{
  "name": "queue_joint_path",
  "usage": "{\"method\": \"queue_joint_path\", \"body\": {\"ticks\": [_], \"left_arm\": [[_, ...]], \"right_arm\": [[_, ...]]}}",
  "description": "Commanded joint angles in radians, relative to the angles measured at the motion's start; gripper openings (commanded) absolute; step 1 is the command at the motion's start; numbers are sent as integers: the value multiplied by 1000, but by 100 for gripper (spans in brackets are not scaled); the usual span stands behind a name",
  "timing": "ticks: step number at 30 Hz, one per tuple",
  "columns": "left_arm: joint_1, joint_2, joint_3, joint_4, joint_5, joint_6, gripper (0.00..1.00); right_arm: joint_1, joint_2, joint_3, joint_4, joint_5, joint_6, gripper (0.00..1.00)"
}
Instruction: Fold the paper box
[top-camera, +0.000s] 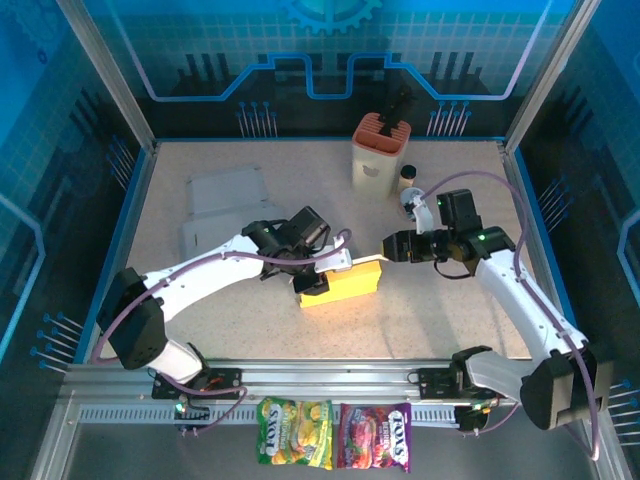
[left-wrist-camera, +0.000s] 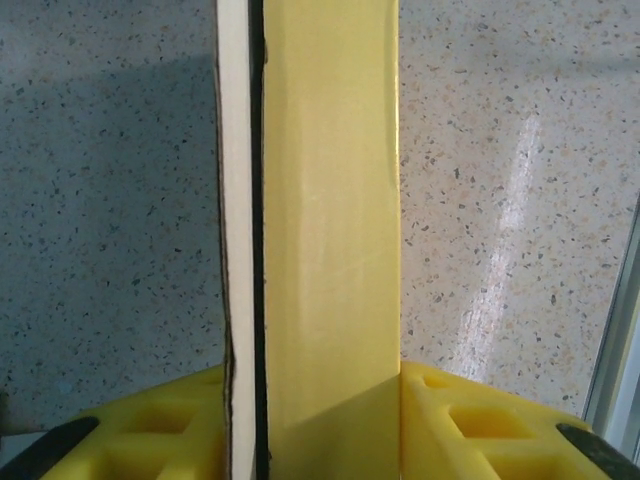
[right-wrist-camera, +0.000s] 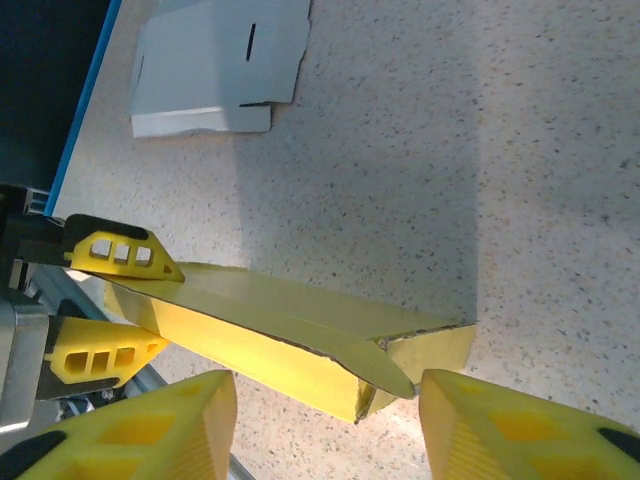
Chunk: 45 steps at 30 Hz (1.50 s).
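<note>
Long yellow cardboard box was held above speckled tabletop, left gripper clamped one end, right gripper released, straddling the other.

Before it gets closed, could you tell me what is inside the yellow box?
The lid covers the inside of the yellow box; only a thin dark gap shows, so contents cannot be seen.

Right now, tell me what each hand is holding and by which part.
The left hand clamps the yellow box at its left end. The right hand stands open astride the pointed flap at the other end, holding nothing.
</note>
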Motion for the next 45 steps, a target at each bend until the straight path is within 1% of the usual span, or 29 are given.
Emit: {"method": "queue_joint_path", "body": {"ticks": [1, 6, 10, 16, 24, 28, 35, 39, 45], "left_arm": [[10, -13, 8, -37, 63, 42, 40], [12, -3, 13, -41, 64, 42, 40], [16, -1, 13, -37, 63, 38, 40], [17, 11, 25, -39, 71, 30, 40], [19, 26, 38, -43, 75, 28, 40], [19, 27, 39, -43, 80, 28, 40], [20, 23, 35, -44, 80, 27, 40], [20, 24, 36, -43, 86, 24, 40], [19, 23, 37, -45, 91, 21, 40]], "right_arm": [[17, 56, 43, -52, -47, -117, 55], [45, 111, 53, -44, -48, -145, 55], [75, 131, 64, -78, -60, -157, 49], [89, 78, 27, -72, -49, -126, 46], [92, 25, -8, -98, -24, -117, 45], [93, 29, -19, -104, 4, -121, 44], [117, 45, 10, -112, 60, -122, 33], [134, 53, 18, -130, 117, -128, 24], [143, 56, 37, -140, 196, -112, 16]]}}
